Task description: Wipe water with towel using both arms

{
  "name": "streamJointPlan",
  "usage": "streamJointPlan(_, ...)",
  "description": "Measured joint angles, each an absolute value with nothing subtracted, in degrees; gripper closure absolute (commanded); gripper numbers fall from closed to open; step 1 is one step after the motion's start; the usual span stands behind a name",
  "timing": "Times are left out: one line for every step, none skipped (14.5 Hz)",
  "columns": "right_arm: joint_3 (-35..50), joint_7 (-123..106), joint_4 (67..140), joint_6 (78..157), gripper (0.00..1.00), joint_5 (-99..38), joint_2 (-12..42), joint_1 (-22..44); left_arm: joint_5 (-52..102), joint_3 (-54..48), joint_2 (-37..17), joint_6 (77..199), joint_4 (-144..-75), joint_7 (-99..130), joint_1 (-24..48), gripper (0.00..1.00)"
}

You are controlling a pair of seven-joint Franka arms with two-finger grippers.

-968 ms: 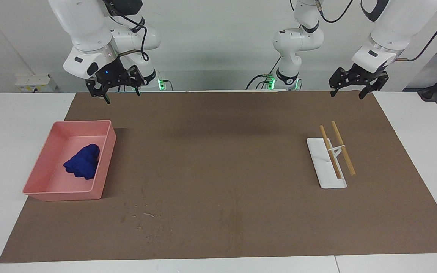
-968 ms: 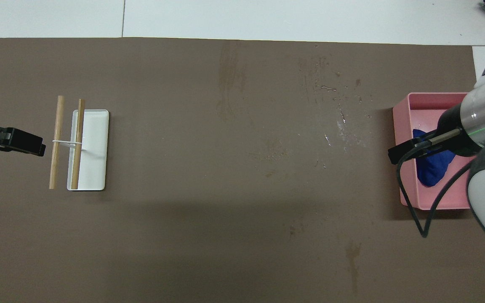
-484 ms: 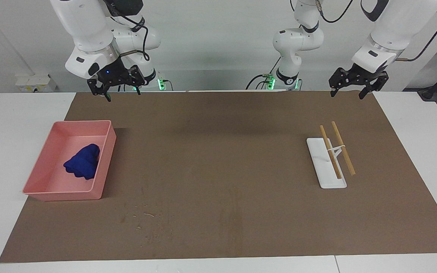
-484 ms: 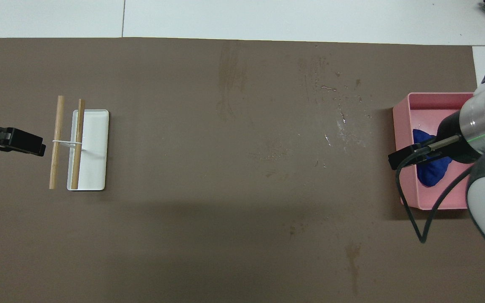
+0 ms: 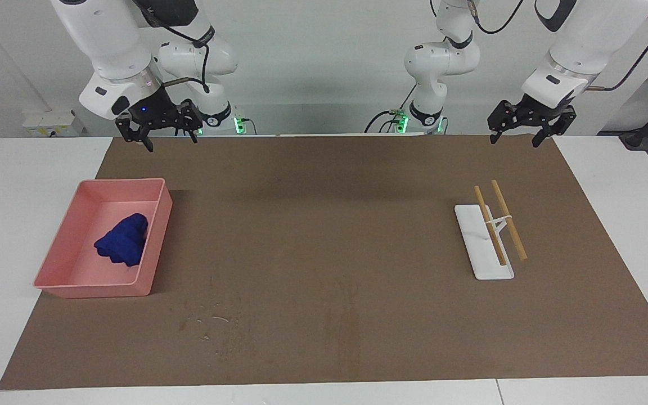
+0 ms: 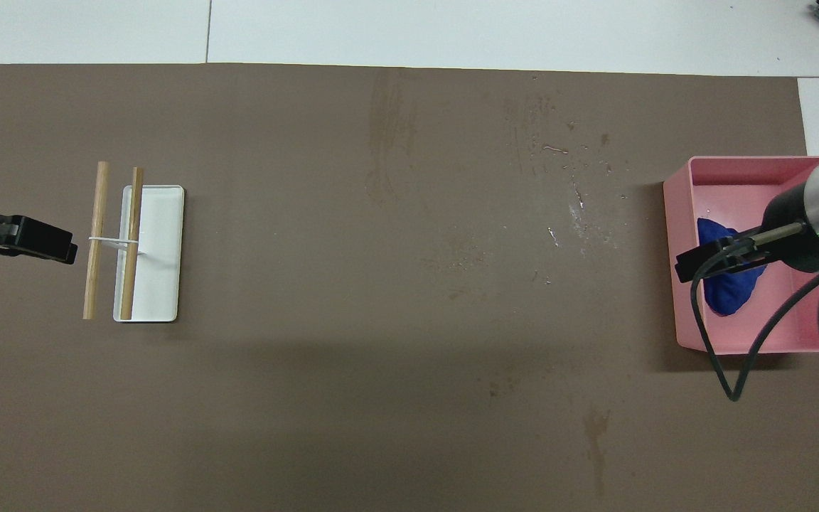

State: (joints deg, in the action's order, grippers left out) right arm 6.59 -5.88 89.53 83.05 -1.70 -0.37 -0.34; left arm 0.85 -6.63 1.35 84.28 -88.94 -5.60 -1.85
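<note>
Blue towel waiting bunched in the pink tray, both grippers hanging empty with jaws apart.

The towel (image 5: 123,241) is lying as a soft, crumpled heap inside the pink tray (image 5: 161,225), below and forward of the right gripper (image 5: 157,132), whose jaws are standing spread and gripping nothing. It is looking light and limp, likely to sag and trail once lifted, so pinching the raised crest of the folds from above seems safest. The left gripper (image 5: 530,125) is waiting with jaws apart over the mat's edge; the white rack (image 5: 478,247) with two wooden rods (image 5: 507,219) is sitting below and forward of them. Water droplets (image 6: 580,206) are glinting on the table mat beside the tray.
</note>
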Motion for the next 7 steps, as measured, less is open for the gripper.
streamJointPlan(6.8, -5.9, 89.5, 83.1, 0.0, -1.7, -0.4, -0.3, 0.9, -6.6, 1.4, 84.3, -88.9, -5.6, -1.8, 0.0)
streamJointPlan(6.9, -5.9, 89.5, 83.3, 0.0, -1.7, -0.4, -0.3, 0.9, -6.6, 1.4, 84.3, -88.9, -5.6, -1.8, 0.0)
streamJointPlan(7.0, -5.9, 89.5, 83.3, 0.0, -1.7, -0.4, -0.3, 0.9, -6.6, 1.4, 84.3, -88.9, -5.6, -1.8, 0.0)
streamJointPlan(7.0, -5.6, 89.5, 83.3, 0.0, -1.7, -0.4, -0.3, 0.9, -6.6, 1.4, 84.3, -88.9, -5.6, -1.8, 0.0)
streamJointPlan(7.0, -4.3, 89.5, 83.4, 0.0, -1.7, -0.4, -0.3, 0.9, -6.6, 1.4, 84.3, -88.9, -5.6, -1.8, 0.0)
streamJointPlan(7.0, -3.2, 89.5, 83.4, 0.0, -1.7, -0.5, -0.3, 0.9, -6.6, 1.4, 84.3, -88.9, -5.6, -1.8, 0.0)
streamJointPlan(7.0, -2.6, 89.4, 83.4, 0.0, -1.7, -0.5, -0.3, 0.9, -6.6, 1.4, 84.3, -88.9, -5.6, -1.8, 0.0)
